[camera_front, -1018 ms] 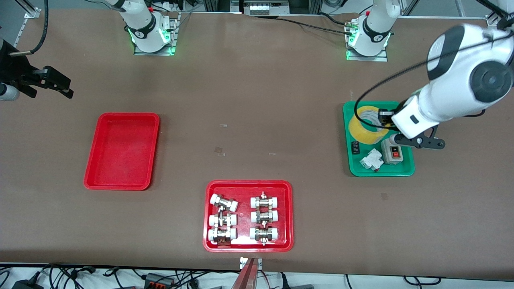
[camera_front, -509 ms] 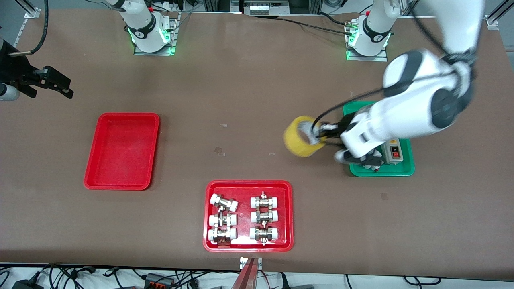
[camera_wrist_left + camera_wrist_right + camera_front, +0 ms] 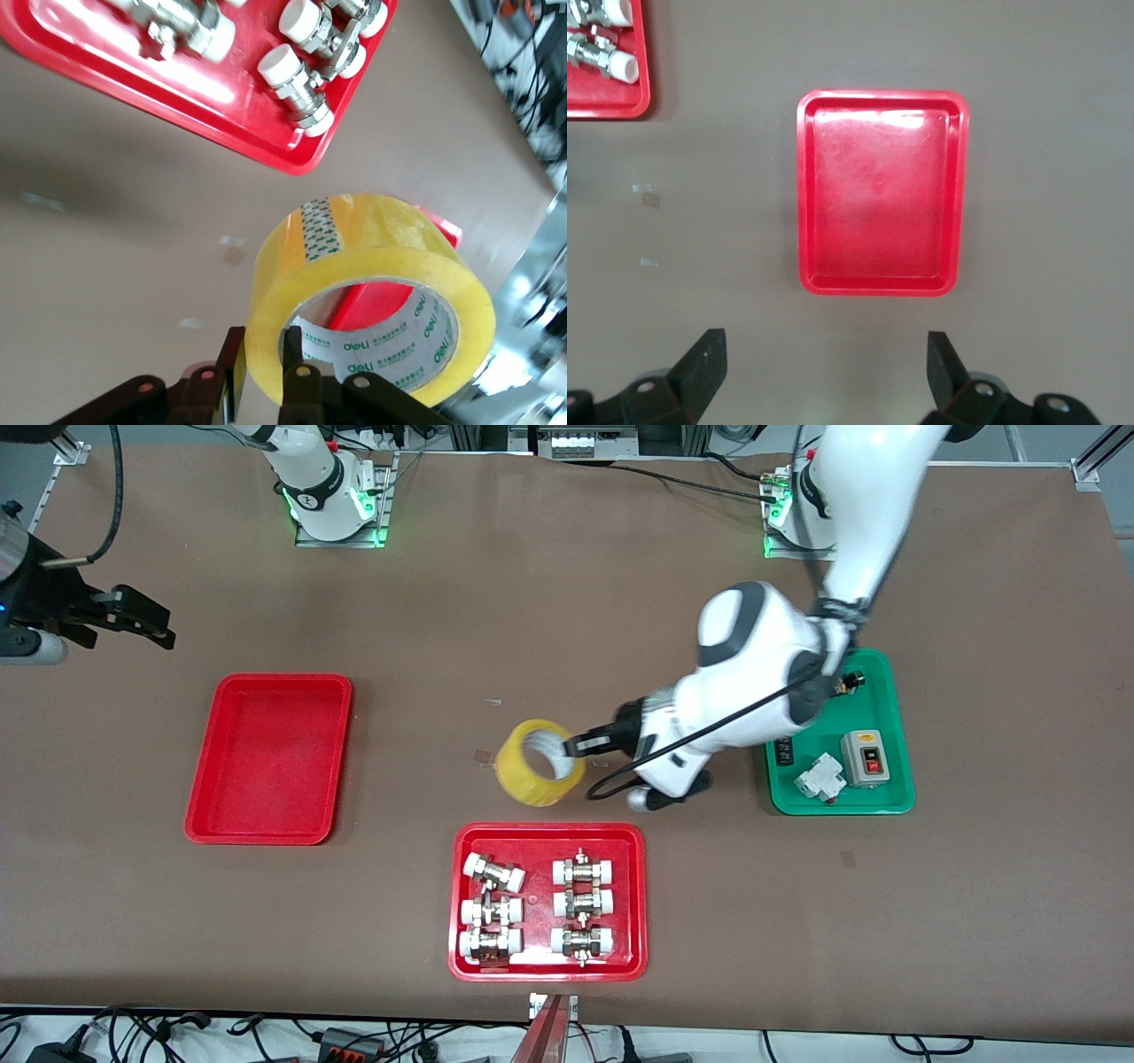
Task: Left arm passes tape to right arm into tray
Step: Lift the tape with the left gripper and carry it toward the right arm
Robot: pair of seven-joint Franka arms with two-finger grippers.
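Observation:
My left gripper (image 3: 576, 748) is shut on the wall of the yellow tape roll (image 3: 539, 763), one finger inside the pale core and one outside. It holds the roll over the bare table at mid-table, just above the fittings tray. In the left wrist view the tape (image 3: 372, 292) fills the middle, gripped by the left gripper (image 3: 263, 359). The plain red tray (image 3: 269, 758) lies empty toward the right arm's end; it also shows in the right wrist view (image 3: 881, 191). My right gripper (image 3: 133, 622) is open and empty, up over the table edge near that tray; it also shows in its own view (image 3: 824, 367).
A red tray with white-capped metal fittings (image 3: 547, 902) lies near the front camera; it also shows in the left wrist view (image 3: 199, 84). A green tray (image 3: 877, 691) with a switch box (image 3: 865, 758) and a white breaker (image 3: 819, 779) lies toward the left arm's end.
My left gripper has lifted the tape out of the green tray and carried it across to mid-table, toward the right arm's end. The right gripper has shifted slightly.

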